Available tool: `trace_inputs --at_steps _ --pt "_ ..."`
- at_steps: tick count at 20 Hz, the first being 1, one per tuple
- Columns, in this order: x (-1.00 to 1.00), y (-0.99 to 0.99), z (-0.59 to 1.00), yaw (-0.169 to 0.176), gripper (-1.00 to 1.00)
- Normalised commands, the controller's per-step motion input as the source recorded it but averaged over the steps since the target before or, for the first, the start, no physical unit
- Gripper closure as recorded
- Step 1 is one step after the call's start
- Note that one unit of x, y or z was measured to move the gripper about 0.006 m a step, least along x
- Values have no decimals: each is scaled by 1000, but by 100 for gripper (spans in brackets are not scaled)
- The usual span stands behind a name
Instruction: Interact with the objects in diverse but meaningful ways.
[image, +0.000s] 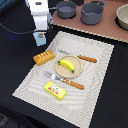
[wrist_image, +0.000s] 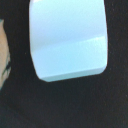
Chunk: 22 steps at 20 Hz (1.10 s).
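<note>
My gripper (image: 40, 33) hangs at the far-left corner of the striped mat (image: 100, 65), with the pale blue carton (image: 40, 39) directly under the white hand. In the wrist view the carton (wrist_image: 67, 40) fills the upper middle of the picture, very close, and no fingers show. Whether the jaws press on the carton is not visible. An orange-brown bread loaf (image: 44, 57) lies on the mat just in front of the carton. A yellow banana (image: 68, 65) rests on a tan plate (image: 79, 70). A flat yellow box (image: 55, 90) lies near the mat's front edge.
Two dark grey pots (image: 66, 8) (image: 92, 12) stand on a brown board at the back, with a pale bowl (image: 122, 17) at the exterior view's right. A knife (image: 87, 59) and a fork (image: 67, 81) with wooden handles flank the plate. Black table surrounds the mat.
</note>
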Motion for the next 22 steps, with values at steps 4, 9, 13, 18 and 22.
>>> trace_inputs --at_steps 4,9,13,18,22 --pt "-259 -21 -312 66 -100" --pt "-212 -26 -282 68 -100" --pt "-181 -29 -256 64 100" --pt "-149 -15 -221 61 100" --pt "-98 -11 -124 65 100"
